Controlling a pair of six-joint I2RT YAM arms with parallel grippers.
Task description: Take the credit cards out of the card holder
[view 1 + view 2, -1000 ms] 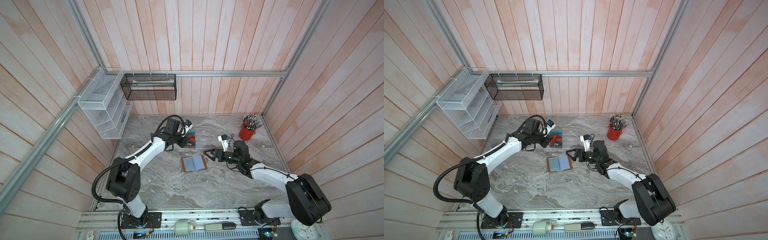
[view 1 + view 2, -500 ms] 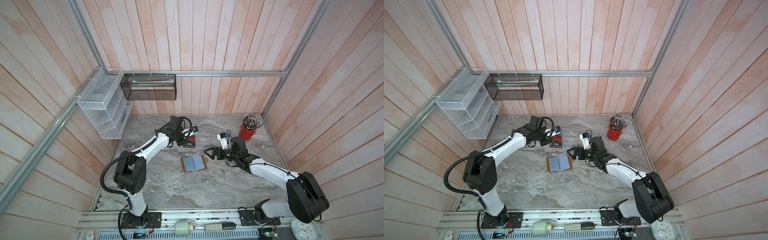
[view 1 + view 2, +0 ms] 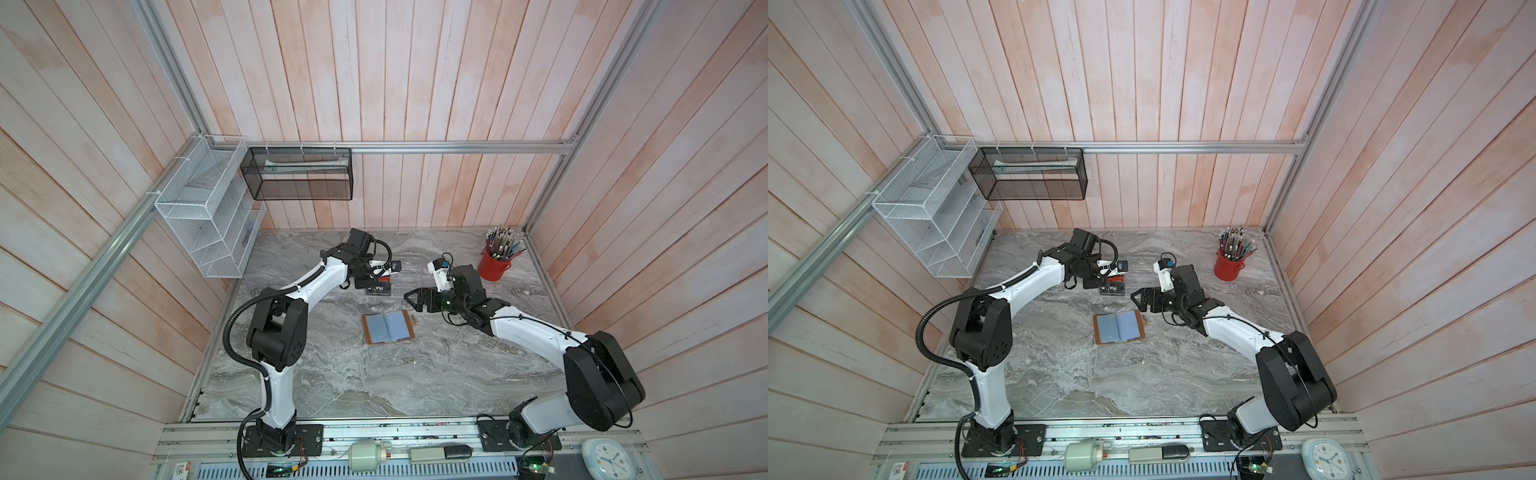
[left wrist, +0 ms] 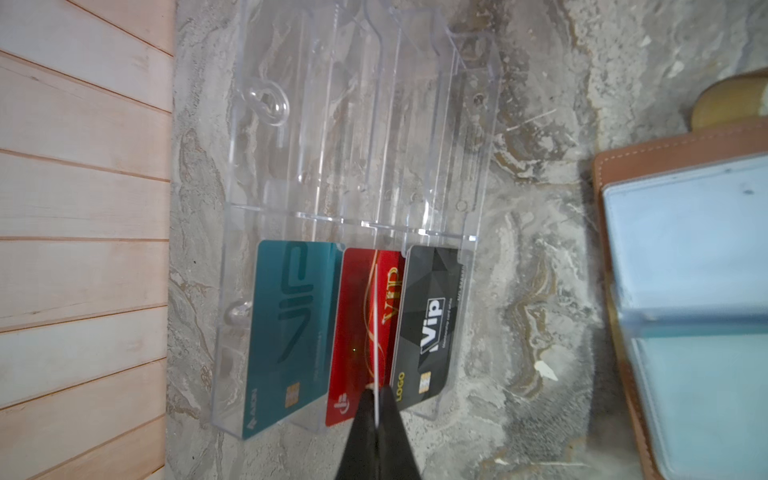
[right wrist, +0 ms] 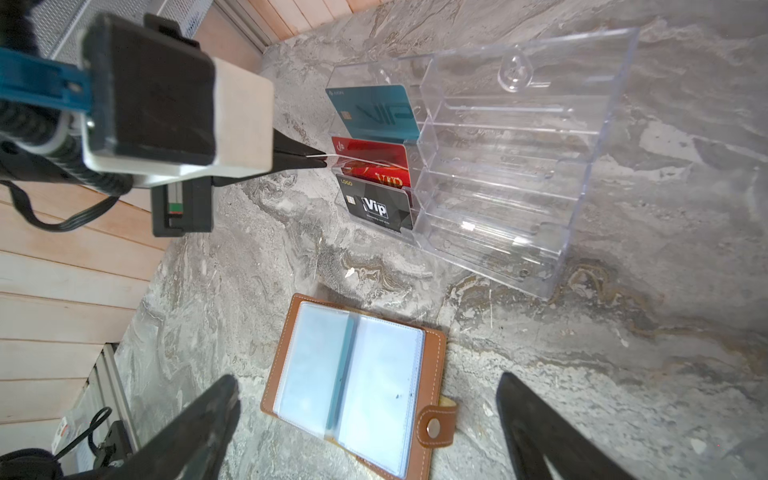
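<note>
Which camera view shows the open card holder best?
The right wrist view: the card holder lies open, close up, clear sleeves and snap strap plain to see. The left wrist view catches only a blurred part. In both top views it is whole but small.

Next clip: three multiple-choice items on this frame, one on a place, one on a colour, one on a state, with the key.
1. The left gripper is: A) at the clear rack B) at the wire basket C) by the red cup
2. The rack's card nearest the card holder is: A) teal B) red C) black
3. The card holder lies: A) snapped shut B) open, sleeves up C) on edge
Key: 1 A, it pinches the held card over the rack's front row; 2 C, the black card stands on the card holder's side; 3 B, both clear sleeves face up.
</note>
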